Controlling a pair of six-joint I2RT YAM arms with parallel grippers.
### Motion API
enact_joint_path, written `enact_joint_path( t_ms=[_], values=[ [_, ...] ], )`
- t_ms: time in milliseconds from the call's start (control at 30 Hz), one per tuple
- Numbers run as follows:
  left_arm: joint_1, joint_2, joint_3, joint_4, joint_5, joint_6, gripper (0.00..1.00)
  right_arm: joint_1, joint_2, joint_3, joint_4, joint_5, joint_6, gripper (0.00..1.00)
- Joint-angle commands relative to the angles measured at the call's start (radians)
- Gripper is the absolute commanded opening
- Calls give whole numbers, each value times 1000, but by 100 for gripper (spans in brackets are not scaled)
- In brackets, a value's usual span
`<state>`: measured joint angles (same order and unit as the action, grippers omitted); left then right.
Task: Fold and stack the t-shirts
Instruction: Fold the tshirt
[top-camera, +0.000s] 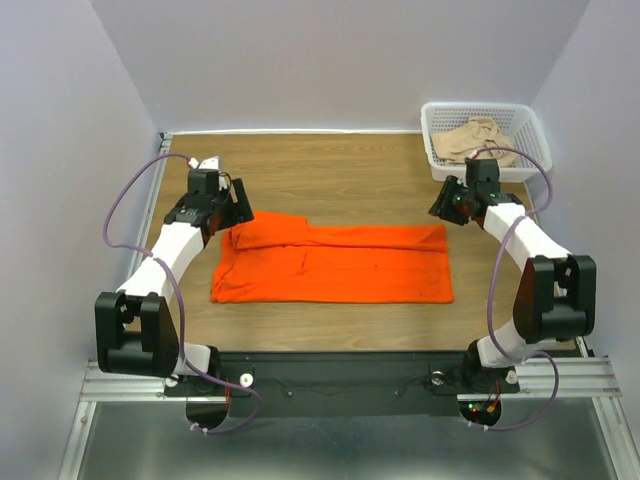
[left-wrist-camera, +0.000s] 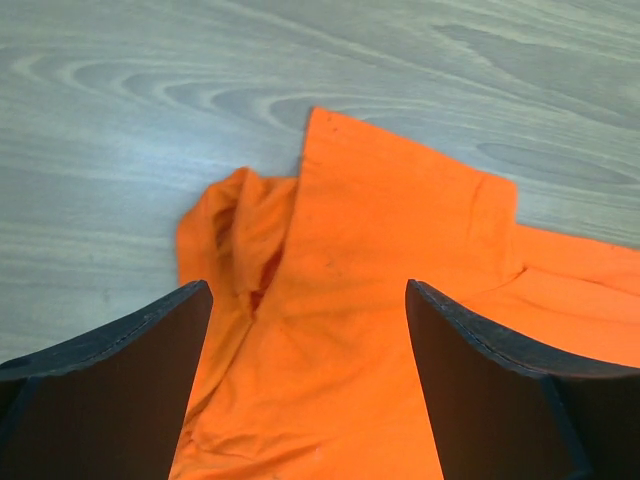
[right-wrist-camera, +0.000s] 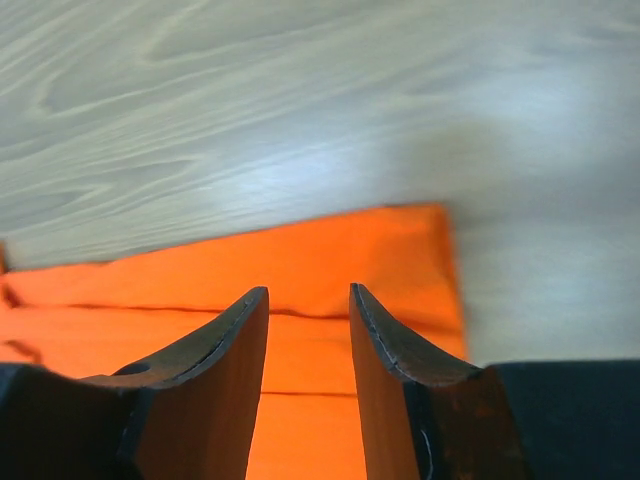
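Two shirts make up the job, and neither looks finished. At the left of the overhead view, the left gripper (top-camera: 236, 210) hovers over the upper-left corner of the orange t-shirt (top-camera: 340, 265), jaws wide apart with nothing between them. Its wrist camera shows a bunched sleeve just below. The shirt lies in the middle of the table (top-camera: 330, 170) as a long band, its upper edge turned down along the length, so I judge that one lengthwise fold is made and the crosswise folds are not yet done. At the shirt's upper-right corner the right gripper (top-camera: 450, 205) hangs with jaws partly apart, gripping nothing. At the upper right, the beige t-shirt (top-camera: 475, 138) lies crumpled in the white basket (top-camera: 480, 106), unfolded and unstacked.
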<state>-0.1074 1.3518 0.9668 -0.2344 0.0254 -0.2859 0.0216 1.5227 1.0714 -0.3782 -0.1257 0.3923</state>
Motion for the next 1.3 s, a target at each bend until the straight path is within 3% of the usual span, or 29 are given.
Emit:
enact_joint_path(
  t_ms=[0, 333, 467, 667, 867, 1100, 1267],
  values=[
    [-41, 64, 79, 36, 10, 36, 91, 92, 77, 77, 77, -192, 2, 44],
    [-63, 354, 266, 67, -77, 67, 84, 299, 354, 283, 245, -331, 55, 45],
    [-63, 449, 338, 70, -104, 64, 75, 363, 477, 404, 277, -350, 83, 45],
    [-61, 529, 369, 95, -94, 57, 67, 442, 643, 553, 292, -368, 141, 45],
    [-63, 572, 374, 95, -90, 63, 66, 494, 780, 647, 295, -397, 190, 45],
    [-63, 609, 372, 96, -97, 70, 66, 535, 869, 717, 297, -425, 229, 45],
    [-63, 622, 362, 95, -90, 67, 59, 549, 901, 736, 297, -431, 240, 45]
  ],
)
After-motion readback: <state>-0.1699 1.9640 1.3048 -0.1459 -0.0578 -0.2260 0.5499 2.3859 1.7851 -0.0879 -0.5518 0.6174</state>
